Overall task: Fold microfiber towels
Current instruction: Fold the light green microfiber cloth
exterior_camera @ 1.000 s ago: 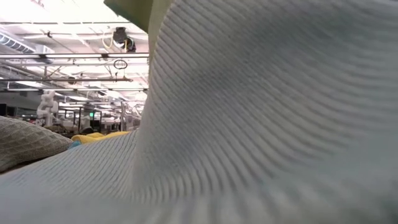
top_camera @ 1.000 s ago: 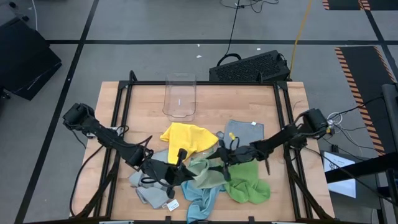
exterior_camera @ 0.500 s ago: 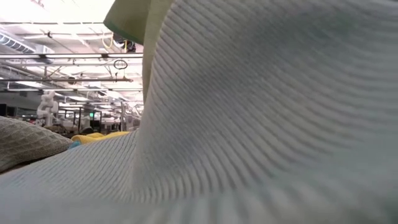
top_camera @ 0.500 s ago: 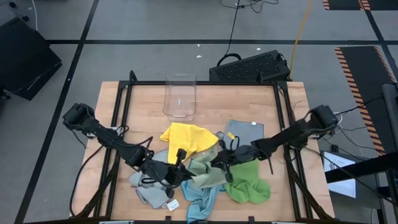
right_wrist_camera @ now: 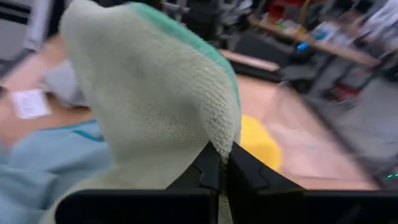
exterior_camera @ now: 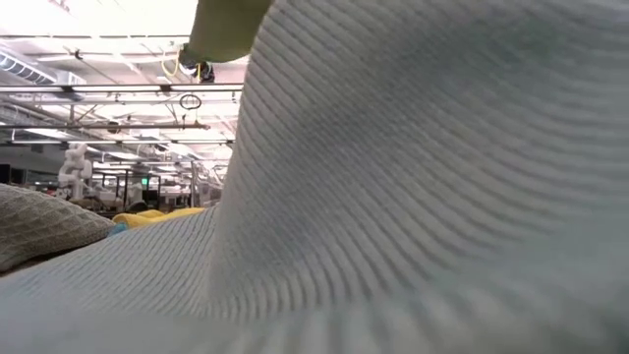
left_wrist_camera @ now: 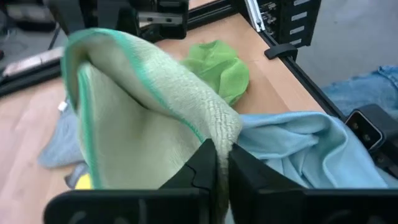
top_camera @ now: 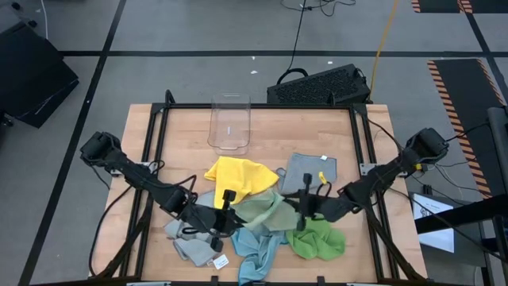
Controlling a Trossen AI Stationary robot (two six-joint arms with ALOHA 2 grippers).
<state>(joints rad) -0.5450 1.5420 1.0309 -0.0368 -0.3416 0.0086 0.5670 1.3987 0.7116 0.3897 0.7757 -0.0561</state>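
Where the heap lies: the pale green towel [top_camera: 266, 213] sits mid-pile at the table's [top_camera: 262, 163] near half, stretched between both grippers.
Left gripper [left_wrist_camera: 219, 163]: fingers pinched together on that towel's edge.
Right gripper [right_wrist_camera: 221, 163]: likewise clamped on it.
Neighbours: yellow towel [top_camera: 236, 175] behind, bright green towel [top_camera: 317, 241] and light blue towel [top_camera: 255, 250] in front, grey towel [top_camera: 309, 168] beside.
Farther off: clear bin [top_camera: 229, 123] at the far edge.

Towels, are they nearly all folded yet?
Not yet; none looks folded. In hand: the left claw and right claw both pinch the pale green towel. Left: the yellow towel, bright green towel, light blue towel and one grey towel lie crumpled on the table, the other grey towel flat.
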